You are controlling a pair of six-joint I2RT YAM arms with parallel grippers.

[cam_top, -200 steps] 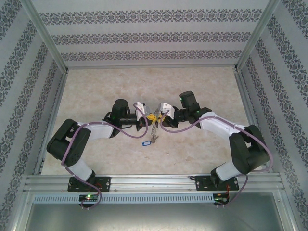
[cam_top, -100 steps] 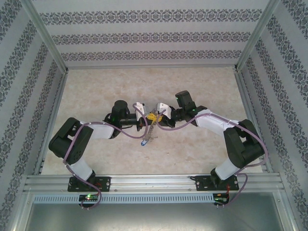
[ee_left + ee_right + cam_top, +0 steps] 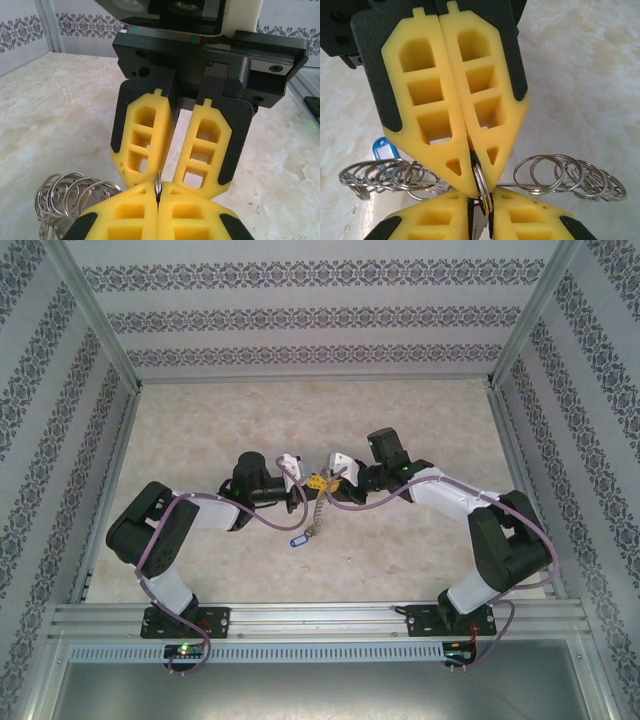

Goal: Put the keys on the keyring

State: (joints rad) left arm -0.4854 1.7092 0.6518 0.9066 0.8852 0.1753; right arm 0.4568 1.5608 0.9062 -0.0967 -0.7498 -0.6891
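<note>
My left tool (image 3: 158, 194) is clamped fully shut on the keyring (image 3: 585, 179). My right tool (image 3: 480, 200), narrowly parted, sits around it, tip to tip above the worktop (image 3: 200, 420).

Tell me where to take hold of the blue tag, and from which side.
Pinch the blue tag across its flat oval body, coming from above at the end away from the ring chain. The chain hangs from where the left gripper pinches a ring, and joins the tag's right end, so that end is crowded. The left end looks free.
</note>
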